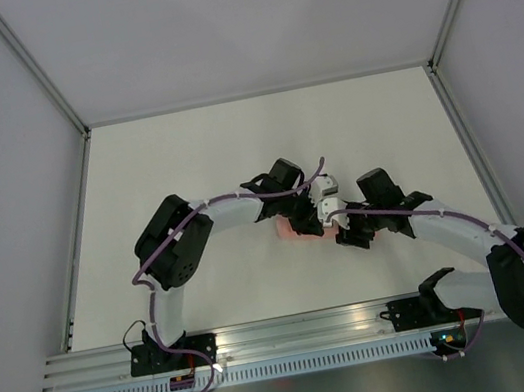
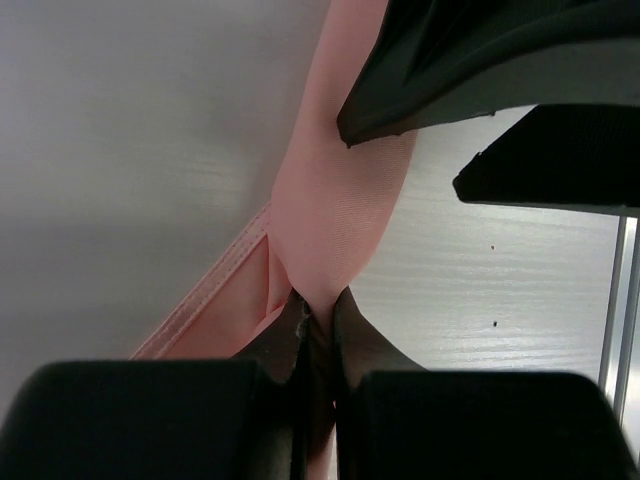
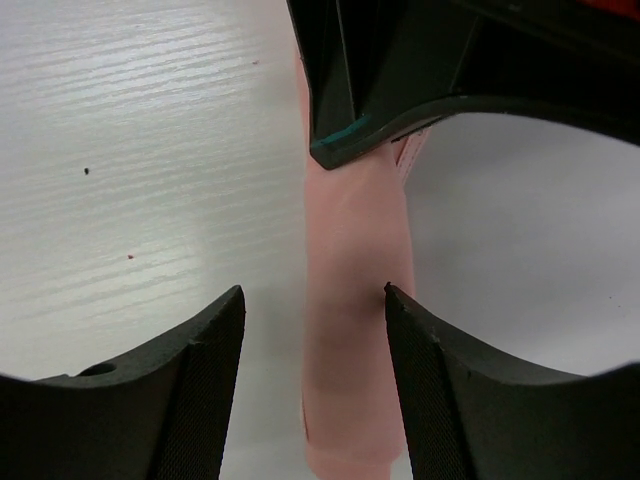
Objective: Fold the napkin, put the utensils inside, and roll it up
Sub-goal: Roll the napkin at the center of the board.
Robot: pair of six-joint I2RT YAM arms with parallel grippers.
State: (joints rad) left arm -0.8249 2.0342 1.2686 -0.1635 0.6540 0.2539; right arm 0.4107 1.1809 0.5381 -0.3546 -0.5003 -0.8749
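Observation:
The salmon-pink napkin lies rolled into a narrow tube on the white table, mostly hidden under both grippers in the top view. In the left wrist view the roll runs away from my left gripper, whose jaws are shut on it near its middle. In the right wrist view the roll lies between the spread fingers of my right gripper, which is open and straddles it, the right finger beside its edge. The left gripper's black body hangs over the roll's far end. The fork is hidden.
The white table is walled by grey panels at the back and sides. An aluminium rail with the arm bases runs along the near edge. Both arms meet at the table's middle.

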